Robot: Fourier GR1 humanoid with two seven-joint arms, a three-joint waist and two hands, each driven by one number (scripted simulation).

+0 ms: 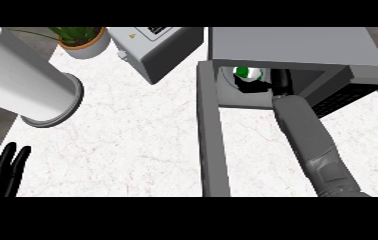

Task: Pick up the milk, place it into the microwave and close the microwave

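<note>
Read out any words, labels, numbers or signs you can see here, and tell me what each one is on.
Nothing here can be read as text.
On the grey appliance, a yellow sign: too small to read.
On that appliance's top, a dark panel: markings blurred.
On the milk inside the microwave: green and white, no label legible.

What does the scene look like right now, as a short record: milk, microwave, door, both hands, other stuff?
milk: inside the microwave, green part showing
door: open, swung toward the robot
right hand: inside the microwave, beside the milk; hold unclear
left hand: open, resting at the view's lower left
counter: white marble pattern
other: potted plant, grey appliance, white cylinder
</note>
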